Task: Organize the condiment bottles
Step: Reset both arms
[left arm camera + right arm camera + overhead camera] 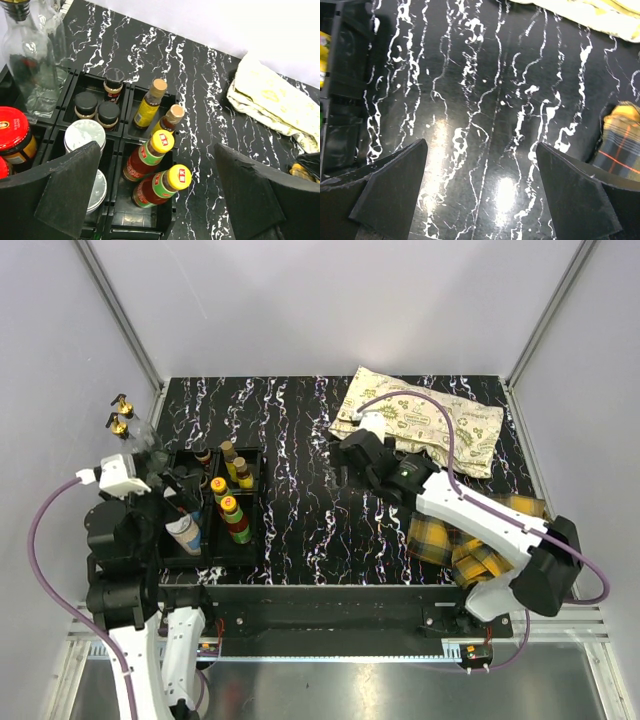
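Left gripper (159, 172) gapes wide above the condiment bottles (150, 155) in the tray (145, 220) — empty. Right gripper (482, 177), equally wide, hovers over the table (470, 100).

Left arm (118, 545) and right arm (480, 515) hold jaws wide.

The desk (310, 500) is glossy black, veined with white like marble, and lamps glare off it in the right wrist view. Three things lie directly on it. A black compartment tray (135, 218) sits flat at the left side, near the front edge. A cream cloth (480, 430) with a green and yellow print lies crumpled at the far right corner. A yellow and black plaid cloth (440, 540) is bunched at the near right, apart from the cream one.
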Tool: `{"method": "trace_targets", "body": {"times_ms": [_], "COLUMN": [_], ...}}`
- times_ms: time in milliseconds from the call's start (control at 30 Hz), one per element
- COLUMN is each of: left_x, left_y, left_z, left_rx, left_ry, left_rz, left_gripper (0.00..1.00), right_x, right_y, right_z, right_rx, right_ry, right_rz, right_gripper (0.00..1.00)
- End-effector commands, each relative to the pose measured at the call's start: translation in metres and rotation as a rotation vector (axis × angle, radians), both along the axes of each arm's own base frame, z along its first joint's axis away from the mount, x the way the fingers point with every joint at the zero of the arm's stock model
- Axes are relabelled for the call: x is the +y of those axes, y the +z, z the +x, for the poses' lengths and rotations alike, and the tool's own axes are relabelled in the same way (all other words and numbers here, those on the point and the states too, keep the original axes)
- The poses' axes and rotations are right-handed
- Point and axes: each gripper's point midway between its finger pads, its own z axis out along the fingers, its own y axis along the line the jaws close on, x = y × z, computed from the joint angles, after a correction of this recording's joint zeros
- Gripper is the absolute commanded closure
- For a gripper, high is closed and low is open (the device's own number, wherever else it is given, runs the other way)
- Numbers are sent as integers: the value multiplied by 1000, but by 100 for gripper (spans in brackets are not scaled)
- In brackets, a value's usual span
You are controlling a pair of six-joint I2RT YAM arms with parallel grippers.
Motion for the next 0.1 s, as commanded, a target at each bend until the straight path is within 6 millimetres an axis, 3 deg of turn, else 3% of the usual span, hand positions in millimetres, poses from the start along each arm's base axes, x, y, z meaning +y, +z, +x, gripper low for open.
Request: {"method": "trace_targets", "body": {"times_ms": [0, 67], "left_x": [8, 12], "left_y": [8, 7], "left_z": [4, 4], "left_rx": [-28, -16], "left_ry": [30, 54], "left_rz": [35, 39], "left_gripper": [1, 1], "right_x": [-14, -16], "right_y": [14, 13], "right_z": [4, 4], "right_rx": [-49, -48], "right_ry": [-61, -68], "right_rz": [43, 41], "right_gripper": [0, 0]}}
